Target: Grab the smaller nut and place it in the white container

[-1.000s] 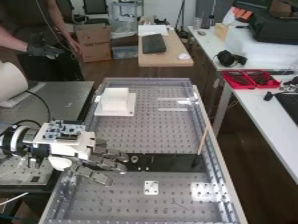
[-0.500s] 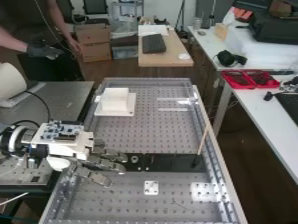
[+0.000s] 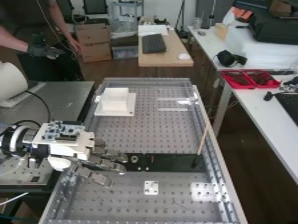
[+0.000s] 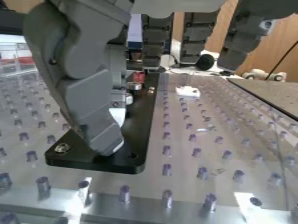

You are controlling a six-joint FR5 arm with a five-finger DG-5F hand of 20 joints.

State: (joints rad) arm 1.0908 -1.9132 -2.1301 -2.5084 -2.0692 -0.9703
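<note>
Spread wide, the robot hand [image 3: 72,150] hangs over the near-left part of the black bar [image 3: 169,162], fingers nearly straight, thumb [image 4: 86,95] well apart from them. Beside the thumb in the wrist view stands a round metal part [image 4: 129,99] (which one, I can't tell). The bearing [image 3: 134,159] stands just past the fingertips; the white container [image 3: 115,96] sits farther up the bench.

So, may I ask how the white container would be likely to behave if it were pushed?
The white container would probably resist tipping, since its flat base spreads wider than its raised body. Its straight edges suggest stiff walls that should hardly flex. If it isn't fastened down, it would likely slide.
</note>
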